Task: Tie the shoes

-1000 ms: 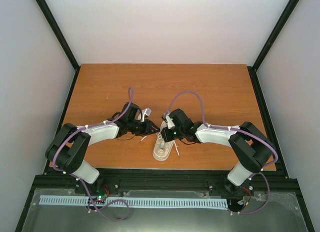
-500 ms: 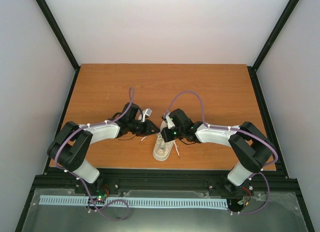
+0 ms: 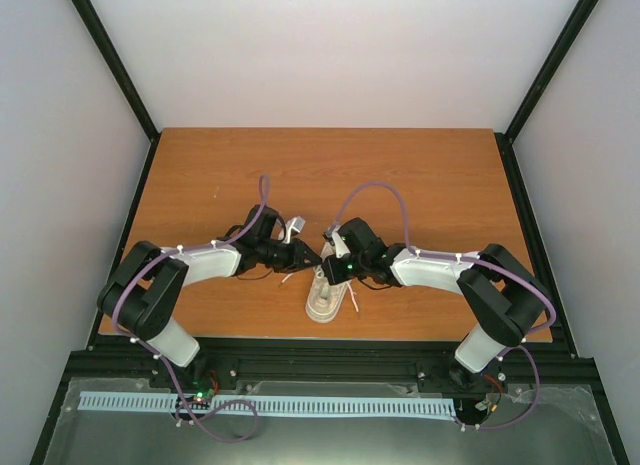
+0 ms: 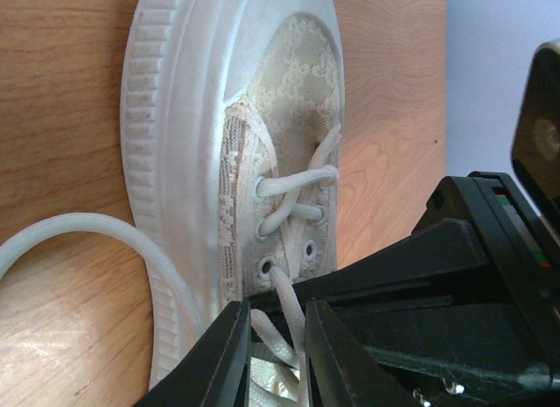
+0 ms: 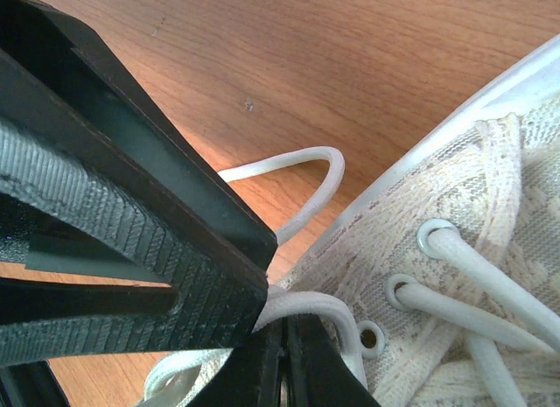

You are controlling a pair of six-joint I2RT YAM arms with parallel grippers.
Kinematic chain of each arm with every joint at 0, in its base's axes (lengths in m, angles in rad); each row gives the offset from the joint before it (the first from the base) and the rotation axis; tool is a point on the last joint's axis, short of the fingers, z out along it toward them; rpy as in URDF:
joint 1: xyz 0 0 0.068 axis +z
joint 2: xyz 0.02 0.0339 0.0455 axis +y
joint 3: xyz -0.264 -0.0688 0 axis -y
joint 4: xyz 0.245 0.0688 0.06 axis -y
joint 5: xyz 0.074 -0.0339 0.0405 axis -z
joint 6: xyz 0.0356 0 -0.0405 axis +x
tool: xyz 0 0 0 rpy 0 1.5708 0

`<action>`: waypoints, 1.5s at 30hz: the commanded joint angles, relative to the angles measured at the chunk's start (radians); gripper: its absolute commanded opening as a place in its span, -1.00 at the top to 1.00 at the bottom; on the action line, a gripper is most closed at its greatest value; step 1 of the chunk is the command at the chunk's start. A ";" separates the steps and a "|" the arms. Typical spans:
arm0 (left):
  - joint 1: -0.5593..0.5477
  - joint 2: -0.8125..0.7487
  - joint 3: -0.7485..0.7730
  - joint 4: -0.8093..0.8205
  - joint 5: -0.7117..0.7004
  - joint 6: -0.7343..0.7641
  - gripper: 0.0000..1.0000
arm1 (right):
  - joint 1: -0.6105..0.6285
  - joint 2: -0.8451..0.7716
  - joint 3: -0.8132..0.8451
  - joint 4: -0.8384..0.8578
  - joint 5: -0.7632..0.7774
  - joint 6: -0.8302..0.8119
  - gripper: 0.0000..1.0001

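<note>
Close to the near edge of the table, between the two arms, the shoe lies lengthwise on the wood with one end towards the arm bases. It is cream, with a patterned cloth upper, a ribbed pale sole and white laces threaded through metal eyelets.

Both arms bend inwards and meet over the far end of the shoe. The left claw sits low against the shoe's upper. Its two black fingers are drawn in on a lace that comes out of the nearest eyelet and runs down between them. The right claw is pressed together at its tips, and a strand comes out right at the pinch point and curves towards the eyelets. From above, the two claws are just beside each other, nearly touching.

A slack loop of lace rests on the wood beside the sole. Beyond the claws the brown tabletop runs to the pale back wall.
</note>
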 commanded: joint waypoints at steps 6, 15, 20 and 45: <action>0.003 0.036 -0.007 0.087 0.073 -0.047 0.57 | 0.001 0.005 0.009 -0.008 0.040 0.001 0.94; -0.004 0.043 -0.016 0.121 0.083 -0.075 0.87 | 0.001 -0.013 0.000 0.002 0.051 0.011 0.95; -0.004 0.007 -0.022 0.087 0.033 -0.052 0.98 | 0.001 -0.046 -0.014 -0.006 0.082 0.021 0.94; -0.004 -0.064 -0.042 0.053 -0.036 -0.052 0.98 | 0.117 -0.237 0.017 -0.073 0.144 -0.215 0.13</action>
